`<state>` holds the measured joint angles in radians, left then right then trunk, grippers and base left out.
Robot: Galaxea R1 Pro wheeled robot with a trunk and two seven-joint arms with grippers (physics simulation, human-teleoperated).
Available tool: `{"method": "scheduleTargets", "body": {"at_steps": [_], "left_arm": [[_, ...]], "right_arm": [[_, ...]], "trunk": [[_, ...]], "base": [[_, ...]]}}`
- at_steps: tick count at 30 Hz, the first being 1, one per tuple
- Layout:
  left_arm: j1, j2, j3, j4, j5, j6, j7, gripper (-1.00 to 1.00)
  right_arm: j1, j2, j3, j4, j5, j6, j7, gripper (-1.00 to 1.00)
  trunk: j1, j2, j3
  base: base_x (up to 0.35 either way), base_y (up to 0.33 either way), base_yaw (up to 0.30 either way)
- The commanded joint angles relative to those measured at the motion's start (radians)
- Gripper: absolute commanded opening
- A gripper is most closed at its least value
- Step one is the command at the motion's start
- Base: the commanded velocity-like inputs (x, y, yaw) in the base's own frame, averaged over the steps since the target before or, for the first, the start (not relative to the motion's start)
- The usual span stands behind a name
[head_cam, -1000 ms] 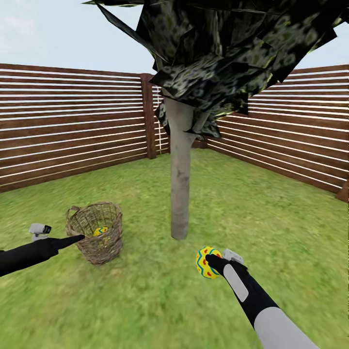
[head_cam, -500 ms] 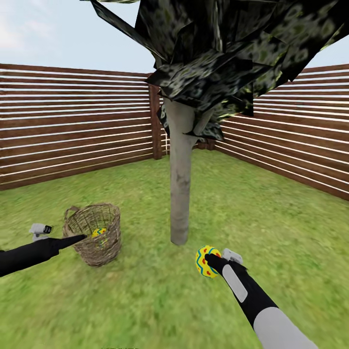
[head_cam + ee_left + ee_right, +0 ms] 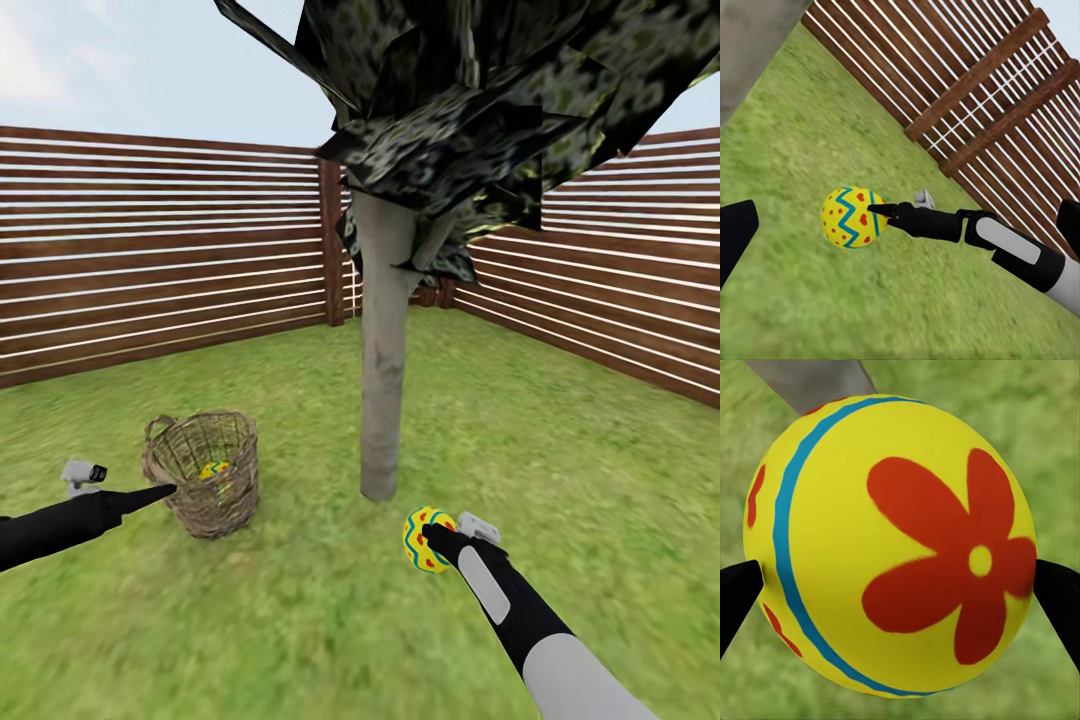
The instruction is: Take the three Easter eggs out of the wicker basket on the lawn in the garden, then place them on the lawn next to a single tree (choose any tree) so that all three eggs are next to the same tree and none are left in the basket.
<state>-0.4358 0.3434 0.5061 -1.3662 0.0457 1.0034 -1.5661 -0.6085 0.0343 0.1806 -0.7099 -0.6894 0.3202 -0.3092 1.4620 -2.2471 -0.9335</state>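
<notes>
Egg, head view: one Easter egg (image 3: 428, 540) clamped in right gripper (image 3: 436, 541), lower centre, just short of the tree (image 3: 384, 380) base.
Basket: wicker basket (image 3: 205, 473) lower left, an egg inside (image 3: 213, 470); left gripper (image 3: 160, 491) short of its rim, finger spread unclear.
Left wrist: held egg (image 3: 852, 217) above lawn (image 3: 810, 300).
Right wrist: fingers (image 3: 739, 592) pinch egg's sides.
Progress: no egg seen laid down; basket not emptied.

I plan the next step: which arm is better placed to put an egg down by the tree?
The right. Its gripper already holds an egg near the trunk. The left gripper hangs by the basket.
</notes>
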Motion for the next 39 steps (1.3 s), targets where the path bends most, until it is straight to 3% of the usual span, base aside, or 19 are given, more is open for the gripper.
{"method": "scheduleTargets", "body": {"at_steps": [1, 7, 10, 12, 14, 15, 18, 22, 26, 36, 39], "left_arm": [[0.000, 0.000, 0.000, 0.000, -0.001, 0.011, -0.005, 1.00], [0.000, -0.006, 0.000, 0.000, -0.001, 0.011, -0.005, 1.00], [0.000, -0.009, 0.000, 0.002, -0.003, 0.011, -0.005, 1.00], [0.000, -0.014, -0.001, 0.003, -0.015, 0.011, -0.003, 1.00], [0.000, -0.027, -0.014, 0.007, -0.056, 0.013, 0.025, 1.00], [-0.001, -0.040, -0.018, 0.015, -0.067, 0.013, 0.035, 1.00], [0.000, -0.065, -0.021, 0.046, -0.074, 0.012, 0.042, 1.00], [0.000, -0.067, -0.025, 0.128, -0.076, 0.011, 0.067, 1.00], [0.000, -0.068, -0.032, 0.137, -0.073, 0.011, 0.101, 1.00], [-0.001, -0.067, -0.034, 0.138, -0.073, 0.011, 0.106, 1.00], [-0.002, -0.070, -0.034, 0.138, -0.072, 0.011, 0.108, 1.00]], "right_arm": [[-0.001, -0.001, 0.003, -0.002, -0.009, 0.002, -0.009, -1.00], [-0.001, -0.001, 0.003, -0.002, -0.009, 0.001, -0.009, -1.00], [-0.001, -0.001, 0.030, -0.002, -0.007, -0.001, -0.009, -1.00], [-0.001, -0.001, 0.089, -0.002, -0.008, -0.033, -0.009, -1.00], [-0.001, -0.001, 0.148, -0.002, -0.008, -0.052, -0.010, -1.00], [-0.002, -0.001, 0.159, -0.002, -0.009, -0.054, -0.010, -1.00], [-0.002, 0.000, 0.166, -0.005, -0.012, -0.056, -0.010, -1.00], [-0.002, -0.001, 0.166, -0.012, -0.013, -0.058, -0.010, -1.00], [-0.002, 0.001, 0.168, -0.013, -0.014, -0.057, -0.010, -1.00], [-0.001, 0.016, 0.169, -0.012, -0.013, -0.088, -0.009, -1.00], [-0.002, 0.014, 0.169, -0.013, -0.014, -0.088, -0.008, -1.00]], "trunk": [[0.004, -0.008, -0.004], [0.027, -0.050, -0.023], [0.038, -0.071, -0.032], [0.046, -0.085, -0.039], [0.054, -0.099, -0.045], [0.057, -0.106, -0.048], [0.069, -0.127, -0.057], [0.084, -0.155, -0.070], [0.100, -0.183, -0.083], [0.138, -0.253, -0.114], [0.139, -0.254, -0.125]], "base": [[0.000, 0.000, 0.000], [0.000, 0.000, 0.000], [0.000, 0.000, 0.000], [0.000, 0.000, 0.000], [0.000, 0.000, 0.000], [0.000, 0.000, 0.000], [0.000, 0.000, 0.000], [0.000, 0.000, 0.000], [0.000, 0.000, 0.000], [0.000, 0.000, 0.000], [0.000, 0.000, 0.000]]}}
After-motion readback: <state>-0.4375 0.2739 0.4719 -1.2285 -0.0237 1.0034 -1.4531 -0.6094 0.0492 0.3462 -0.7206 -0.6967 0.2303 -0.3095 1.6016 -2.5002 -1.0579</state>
